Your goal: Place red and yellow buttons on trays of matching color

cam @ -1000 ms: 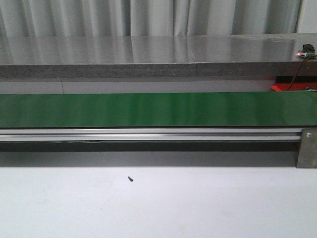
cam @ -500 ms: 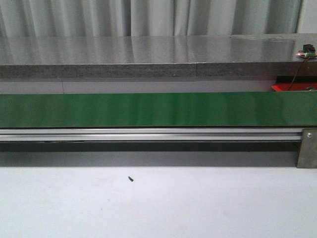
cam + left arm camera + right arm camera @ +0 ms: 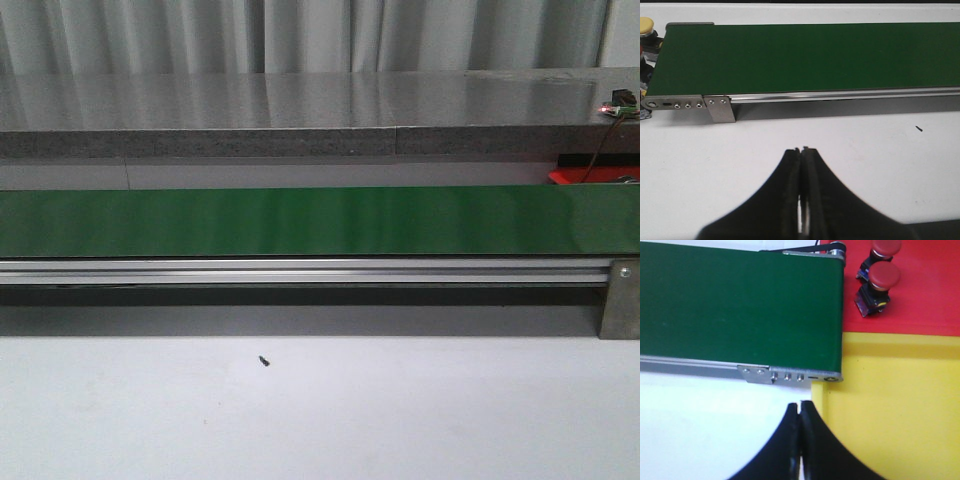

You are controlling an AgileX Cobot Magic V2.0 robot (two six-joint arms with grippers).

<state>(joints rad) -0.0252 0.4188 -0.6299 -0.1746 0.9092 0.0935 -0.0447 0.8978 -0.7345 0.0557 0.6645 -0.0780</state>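
In the right wrist view two red buttons [image 3: 879, 284] stand on the red tray [image 3: 925, 295] beside the end of the green belt [image 3: 740, 305]. The yellow tray [image 3: 895, 405] adjoins the red one and nothing shows on it. My right gripper [image 3: 799, 405] is shut and empty, over the table at the yellow tray's edge. In the left wrist view a yellow button [image 3: 647, 26] stands past the other end of the belt [image 3: 810, 57]. My left gripper [image 3: 802, 151] is shut and empty above the white table. The front view shows no gripper; a corner of the red tray [image 3: 590, 175] shows at right.
The green conveyor belt [image 3: 320, 220] with its aluminium rail [image 3: 300, 270] crosses the front view. A grey shelf [image 3: 300, 110] runs behind it. A small black speck [image 3: 264, 361] lies on the white table. A metal bracket [image 3: 620, 300] holds the belt's right end.
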